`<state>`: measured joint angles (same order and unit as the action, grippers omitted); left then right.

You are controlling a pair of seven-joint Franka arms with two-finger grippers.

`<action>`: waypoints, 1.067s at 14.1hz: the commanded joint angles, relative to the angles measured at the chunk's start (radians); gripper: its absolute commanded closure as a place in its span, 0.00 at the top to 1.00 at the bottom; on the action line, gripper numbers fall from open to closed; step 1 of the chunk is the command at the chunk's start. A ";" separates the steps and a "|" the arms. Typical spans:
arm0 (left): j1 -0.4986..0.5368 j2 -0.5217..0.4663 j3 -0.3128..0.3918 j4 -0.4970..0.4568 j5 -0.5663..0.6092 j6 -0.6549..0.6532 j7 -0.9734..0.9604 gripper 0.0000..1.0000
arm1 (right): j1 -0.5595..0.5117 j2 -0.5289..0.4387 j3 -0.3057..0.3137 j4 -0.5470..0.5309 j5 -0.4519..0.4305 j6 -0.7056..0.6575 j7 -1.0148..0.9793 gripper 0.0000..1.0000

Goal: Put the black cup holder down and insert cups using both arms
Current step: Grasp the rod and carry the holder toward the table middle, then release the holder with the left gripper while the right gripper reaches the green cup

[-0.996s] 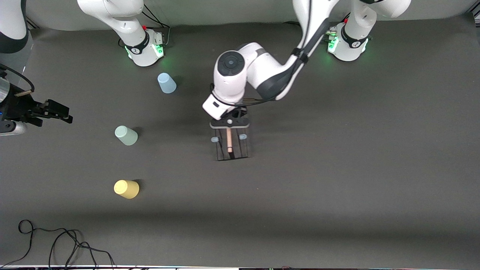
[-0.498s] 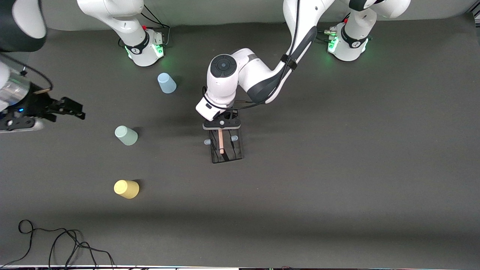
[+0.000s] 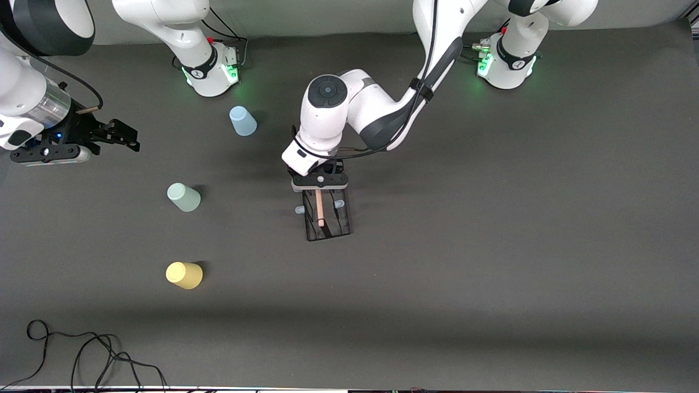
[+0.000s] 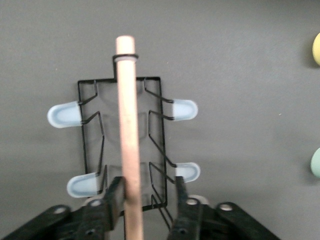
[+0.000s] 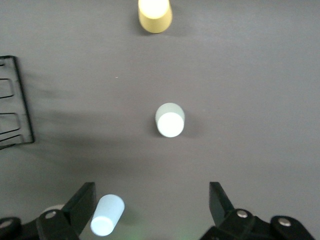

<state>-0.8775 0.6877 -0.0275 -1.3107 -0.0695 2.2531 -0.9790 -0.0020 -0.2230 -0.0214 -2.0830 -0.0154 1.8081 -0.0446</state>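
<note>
1. My left gripper (image 4: 149, 200) sits over the black cup holder (image 3: 326, 218) at mid-table; jaws part open, one on each side of the wooden rod (image 4: 129, 140), w/ a gap on one side. Not clamped.
2. Holder stands on the table (image 3: 491, 245); pegs (image 4: 64, 115) bare, no cups on them.
3. My right gripper (image 5: 150, 205) hangs over the right arm's end of the table, jaws wide, holding nothing.
4. Blue cup (image 3: 242, 120), green cup (image 3: 183, 197), yellow cup (image 3: 184, 275) all upside down on the table, well apart, yellow nearest the front cam.
</note>
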 commanded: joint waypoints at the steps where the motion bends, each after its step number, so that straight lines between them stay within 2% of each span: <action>1: 0.032 -0.036 0.023 0.027 0.007 -0.035 -0.017 1.00 | 0.000 -0.012 -0.037 -0.142 -0.028 0.162 -0.053 1.00; 4: 0.093 -0.104 0.076 0.031 0.100 -0.179 0.011 1.00 | 0.008 0.045 -0.052 -0.293 -0.028 0.397 -0.070 1.00; 8: 0.276 -0.236 0.086 0.015 0.109 -0.510 0.247 1.00 | 0.010 0.213 -0.051 -0.327 -0.028 0.577 -0.070 1.00; 11: 0.403 -0.341 0.087 -0.022 0.109 -0.590 0.397 1.00 | 0.011 0.298 -0.051 -0.345 -0.026 0.684 -0.070 1.00; 15: 0.538 -0.414 0.092 -0.025 0.134 -0.645 0.558 1.00 | 0.011 0.378 -0.049 -0.364 -0.025 0.758 -0.070 1.00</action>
<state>-0.3815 0.3314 0.0718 -1.2881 0.0383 1.6152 -0.4800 0.0032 0.1314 -0.0663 -2.4375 -0.0240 2.5311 -0.1008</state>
